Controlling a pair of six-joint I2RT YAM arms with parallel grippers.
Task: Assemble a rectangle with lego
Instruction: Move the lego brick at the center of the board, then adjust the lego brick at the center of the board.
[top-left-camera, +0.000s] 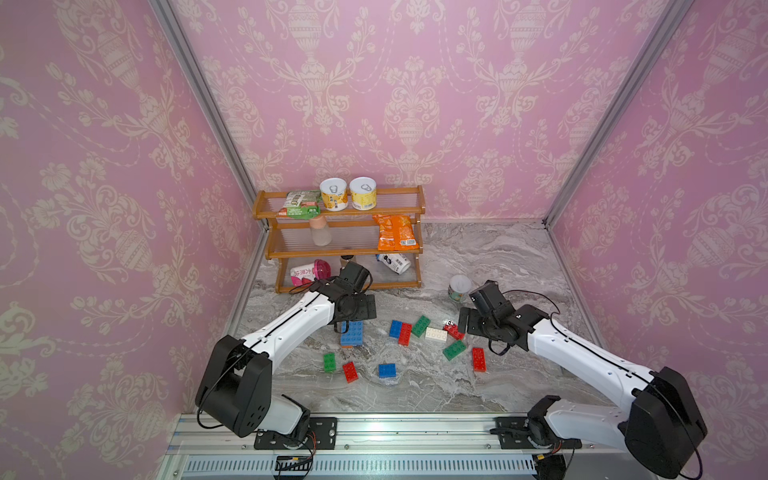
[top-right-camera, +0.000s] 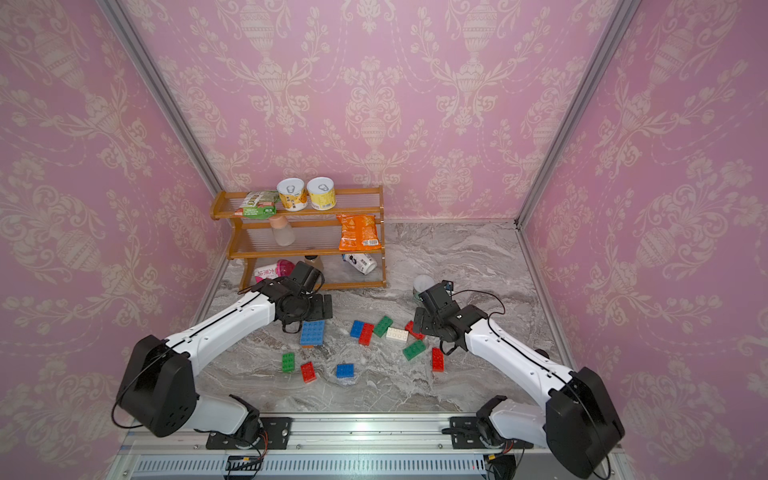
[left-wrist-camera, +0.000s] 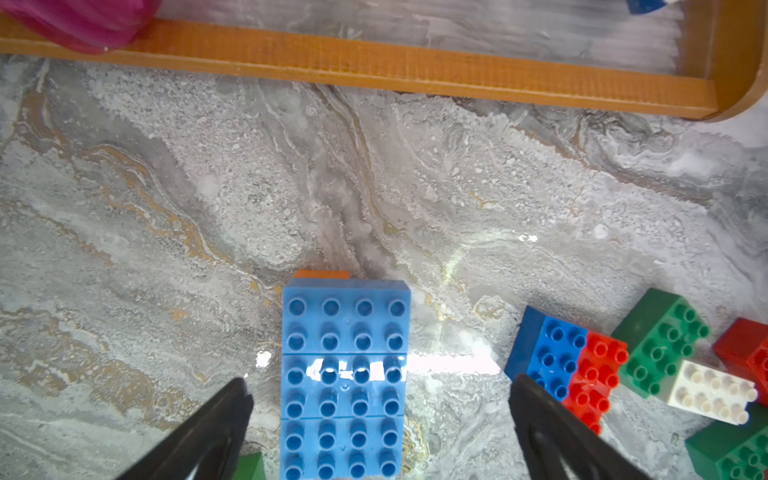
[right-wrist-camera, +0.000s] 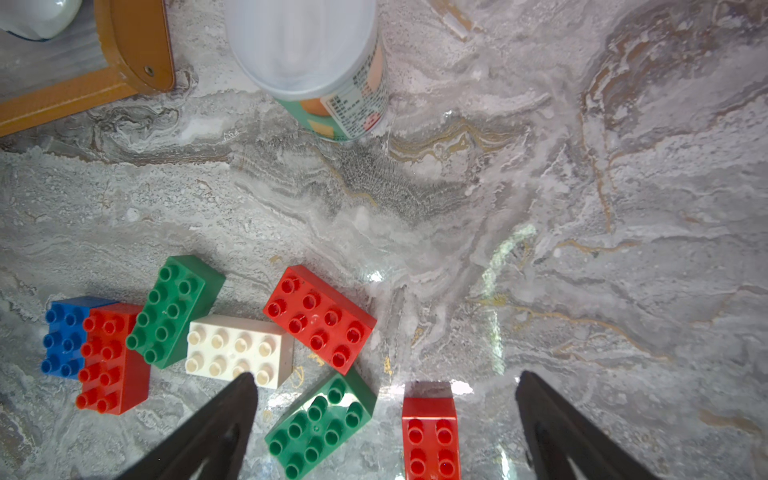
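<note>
Item: blue brick slab (left-wrist-camera: 344, 382), three bricks joined, toward the marble tabletop's (left-wrist-camera: 166, 187) left side. Rigid, light, glossy; we grip its long sides. Left gripper (left-wrist-camera: 380, 388) and right gripper (right-wrist-camera: 384, 384) gape empty.

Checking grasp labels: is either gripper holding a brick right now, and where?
Nothing held. The left gripper is open astride the blue block without touching it; the right gripper is open over loose bricks.
</note>
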